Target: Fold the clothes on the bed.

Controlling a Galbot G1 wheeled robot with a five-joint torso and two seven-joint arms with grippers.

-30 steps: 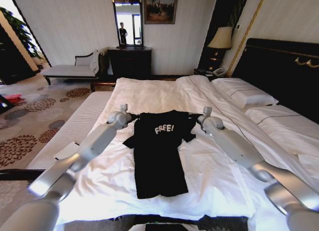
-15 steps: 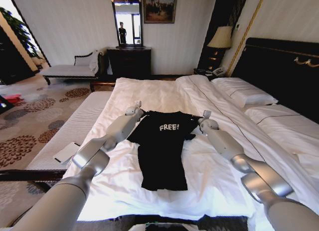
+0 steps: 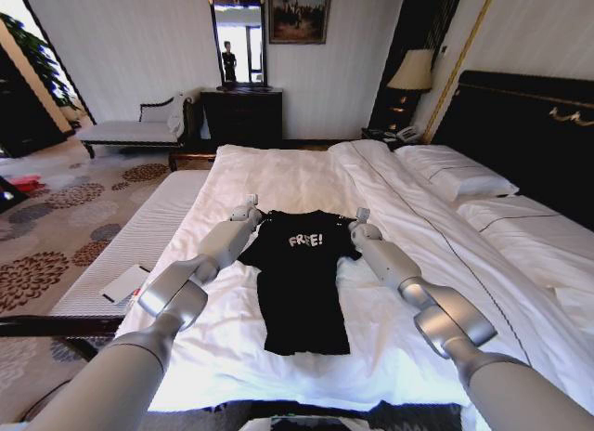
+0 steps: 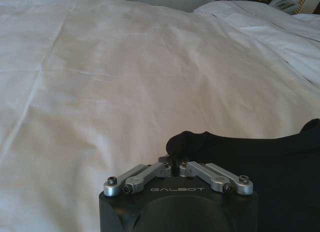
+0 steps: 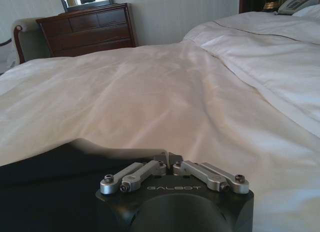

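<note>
The clothes are one black T-shirt [image 3: 302, 282] with pale "FREE!" lettering, lying flat with its collar away from me on the white duvet of the bed [image 3: 278, 171]. My left gripper [image 3: 249, 208] sits at the shirt's left shoulder. In the left wrist view this gripper [image 4: 174, 163] is shut, with a pinch of the black fabric [image 4: 186, 142] bunched at its tips. My right gripper [image 3: 360, 217] is at the right shoulder. In the right wrist view that gripper [image 5: 168, 158] is shut where the edge of the black fabric [image 5: 45, 167] runs up to it.
White pillows [image 3: 455, 176] and a dark headboard [image 3: 520, 124] lie along the right. A pale striped pad [image 3: 139, 231] with a flat white item [image 3: 125, 282] borders the bed's left side. A chaise bench [image 3: 130, 129], dark dresser [image 3: 241, 115] and lamp [image 3: 411, 73] stand behind.
Both arms have reached farther up the bed, dragging the shirt away from me. The right gripper has then moved inward to the left, and the shirt's shoulders now sit closer together.
</note>
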